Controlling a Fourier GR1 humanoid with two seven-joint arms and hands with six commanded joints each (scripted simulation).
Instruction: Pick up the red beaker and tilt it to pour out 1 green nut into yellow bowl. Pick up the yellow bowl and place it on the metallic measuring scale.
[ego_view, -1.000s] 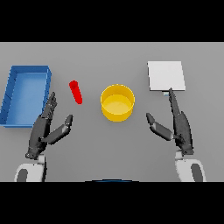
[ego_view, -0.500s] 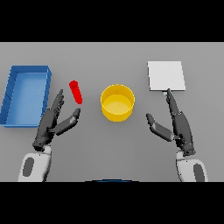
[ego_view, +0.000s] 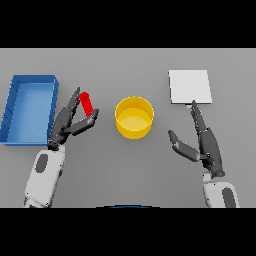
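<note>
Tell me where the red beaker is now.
In the head view the red beaker is left of centre on the table, between the blue tray and the yellow bowl, between the thumb and fingers of the left hand.

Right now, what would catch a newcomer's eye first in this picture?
The yellow bowl at the table's middle stands out first. Just left of it, the left robot hand reaches with open fingers around the small red beaker, beside the blue tray. A white scale lies far right.
</note>
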